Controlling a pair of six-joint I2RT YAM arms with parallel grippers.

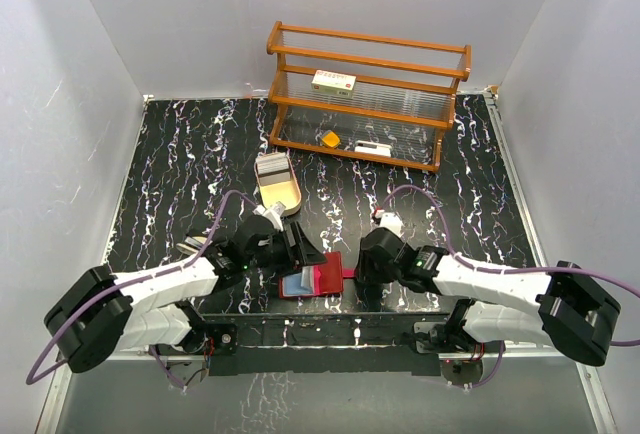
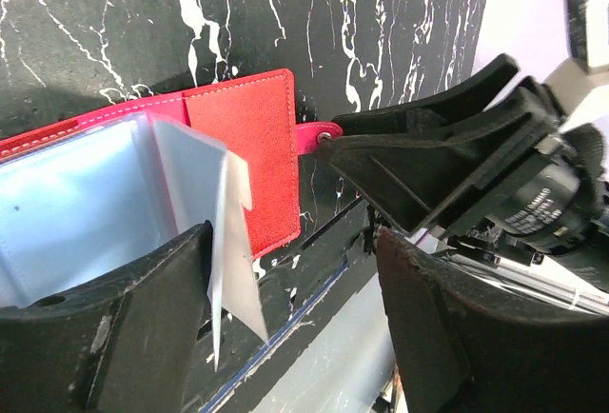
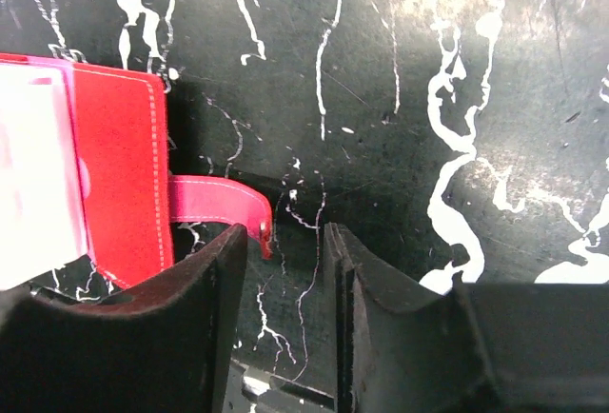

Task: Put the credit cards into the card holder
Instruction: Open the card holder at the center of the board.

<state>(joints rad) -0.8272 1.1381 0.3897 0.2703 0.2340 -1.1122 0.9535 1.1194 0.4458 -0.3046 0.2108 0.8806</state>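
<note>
The dark red card holder (image 1: 322,281) lies open near the table's front edge, its bluish clear pockets (image 2: 86,213) facing up. My left gripper (image 1: 306,252) hangs over its left part, open wide and empty (image 2: 293,242). One clear pocket leaf (image 2: 233,242) stands up against the left finger (image 2: 124,327). My right gripper (image 1: 362,266) is just right of the holder, jaws a little apart and empty (image 3: 285,234). The holder's red strap (image 3: 214,204) ends at its left fingertip. Grey credit cards (image 1: 272,165) lie stacked in the tan tray.
The tan oval wooden tray (image 1: 284,194) stands behind the left gripper. A wooden rack (image 1: 368,94) at the back holds a white box with red marks (image 1: 333,81) and an orange wedge (image 1: 329,138). Small grey flat things (image 1: 190,247) lie beside the left arm.
</note>
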